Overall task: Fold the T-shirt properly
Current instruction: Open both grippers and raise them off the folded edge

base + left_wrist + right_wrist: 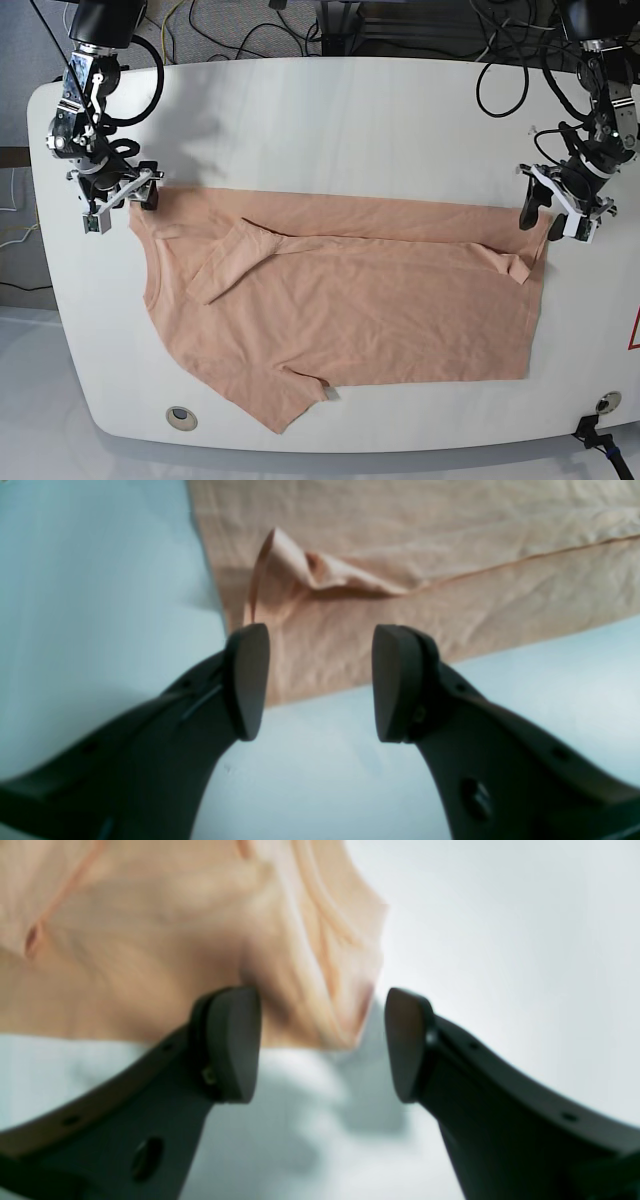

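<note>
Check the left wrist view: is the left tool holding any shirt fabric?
No, the left tool stands open with nothing between its pads, hovering short of the T-shirt corner.

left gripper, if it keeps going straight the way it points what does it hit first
Most likely the T-shirt: the open left gripper points at its corner, with the raised fold just beyond. Depth is unclear, so it might touch the table first.

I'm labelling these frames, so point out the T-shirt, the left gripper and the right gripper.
T-shirt (pixel 380 310): base view, middle of the flat body.
Left gripper (pixel 320 680): left wrist view, midway between its open fingertips.
Right gripper (pixel 322 1042): right wrist view, midway between its open fingertips.
</note>
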You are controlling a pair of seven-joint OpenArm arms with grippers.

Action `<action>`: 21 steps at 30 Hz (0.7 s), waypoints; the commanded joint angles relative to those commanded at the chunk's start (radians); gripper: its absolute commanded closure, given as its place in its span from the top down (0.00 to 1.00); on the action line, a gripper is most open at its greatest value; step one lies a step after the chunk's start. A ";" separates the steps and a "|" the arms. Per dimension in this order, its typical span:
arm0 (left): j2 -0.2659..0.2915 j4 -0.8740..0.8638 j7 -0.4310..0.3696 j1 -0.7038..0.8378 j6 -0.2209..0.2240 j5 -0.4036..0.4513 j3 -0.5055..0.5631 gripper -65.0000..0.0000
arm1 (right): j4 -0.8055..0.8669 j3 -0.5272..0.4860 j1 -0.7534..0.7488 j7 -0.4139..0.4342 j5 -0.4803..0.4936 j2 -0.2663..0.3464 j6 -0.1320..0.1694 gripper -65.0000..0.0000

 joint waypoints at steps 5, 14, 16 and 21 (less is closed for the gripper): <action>0.000 0.000 0.000 0.000 0.000 0.000 -0.002 0.47 | -0.075 -0.003 0.002 0.048 0.002 -0.008 0.002 0.58; 0.003 -0.002 0.002 -0.006 0.000 0.000 -0.057 0.47 | -0.074 -0.003 0.002 0.046 0.003 -0.037 0.002 0.32; 0.003 -0.002 0.002 -0.008 0.005 0.000 -0.066 0.47 | -0.075 -0.003 0.000 0.044 0.008 -0.038 0.002 0.11; 0.003 -0.009 0.002 -0.026 0.015 0.003 -0.066 0.47 | -0.075 -0.003 -0.002 0.043 0.003 -0.057 0.002 0.00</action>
